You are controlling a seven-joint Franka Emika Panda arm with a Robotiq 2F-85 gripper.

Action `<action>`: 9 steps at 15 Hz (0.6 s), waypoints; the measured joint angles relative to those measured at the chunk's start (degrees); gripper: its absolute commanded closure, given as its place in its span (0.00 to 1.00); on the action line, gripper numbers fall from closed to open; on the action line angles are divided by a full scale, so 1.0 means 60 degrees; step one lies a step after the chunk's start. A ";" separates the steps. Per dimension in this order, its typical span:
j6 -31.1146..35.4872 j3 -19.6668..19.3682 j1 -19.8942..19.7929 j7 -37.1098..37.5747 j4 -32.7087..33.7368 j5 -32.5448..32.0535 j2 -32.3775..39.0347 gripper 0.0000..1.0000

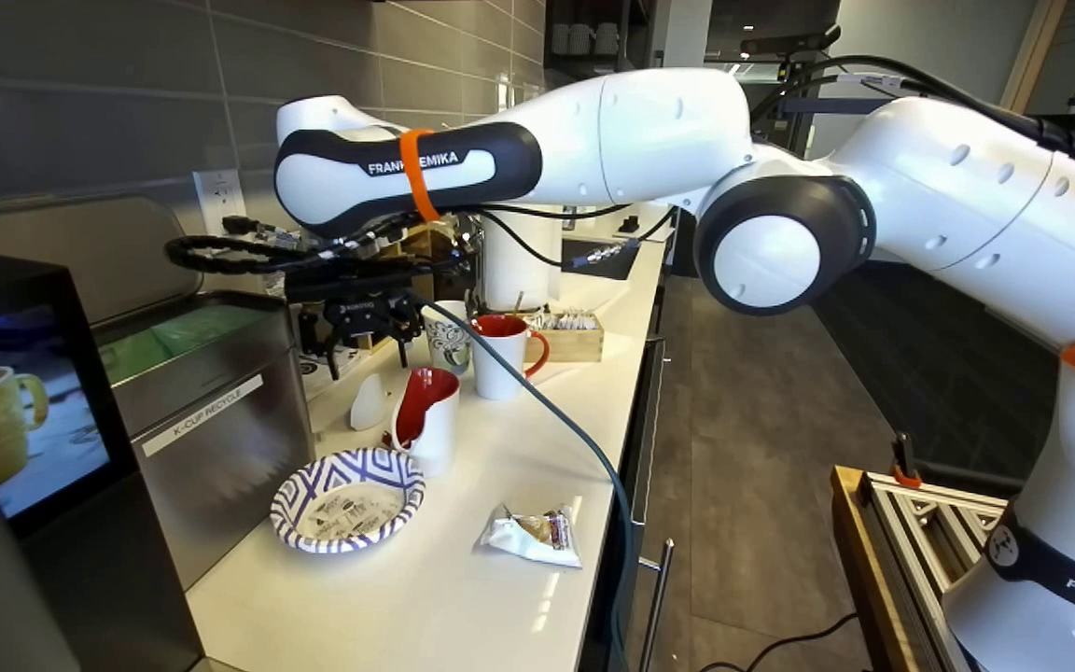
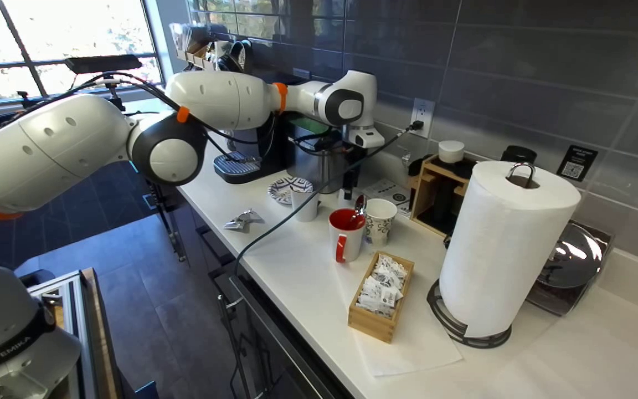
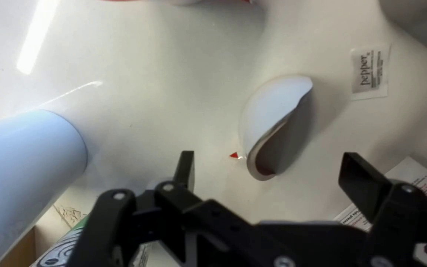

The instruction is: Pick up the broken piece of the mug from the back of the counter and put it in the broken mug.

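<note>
The broken mug (image 1: 439, 437), a white ceramic cylinder with a red inside and a jagged, part-missing side, is standing on the long, narrow, off-white counter (image 1: 388, 616). The shard (image 3: 272, 105), a curved ceramic piece with a white outer face and a dark reddish inner face, is resting on the counter just beside the broken mug, on the side nearer the grey tiled wall (image 1: 80, 121). Above that same side of the broken mug, the black two-fingered gripper (image 1: 368, 364) is hanging with its fingers standing wide apart, clear of the shard. The round paper bowl (image 1: 365, 469) with a blue-and-white geometric pattern is lying near the broken mug, and the crumpled white wrapper (image 1: 528, 539) is lying apart from it, towards the counter's open edge. Across the broken mug from the paper bowl, the whole white ceramic mug (image 1: 492, 381) with a red handle is standing nearby.
</note>
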 measured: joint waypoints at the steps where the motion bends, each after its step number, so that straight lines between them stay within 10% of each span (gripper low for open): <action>1: -0.0072 -0.0007 0.0006 -0.0001 -0.0005 -0.0007 0.0000 0.00; 4: -0.0626 -0.0023 0.0034 -0.0025 -0.0049 -0.0055 0.0002 0.00; 5: -0.0774 -0.0025 0.0038 -0.0025 -0.0064 -0.0058 0.0004 0.21; 9: -0.0928 -0.0012 0.0026 -0.0007 -0.0108 -0.0031 0.0032 0.50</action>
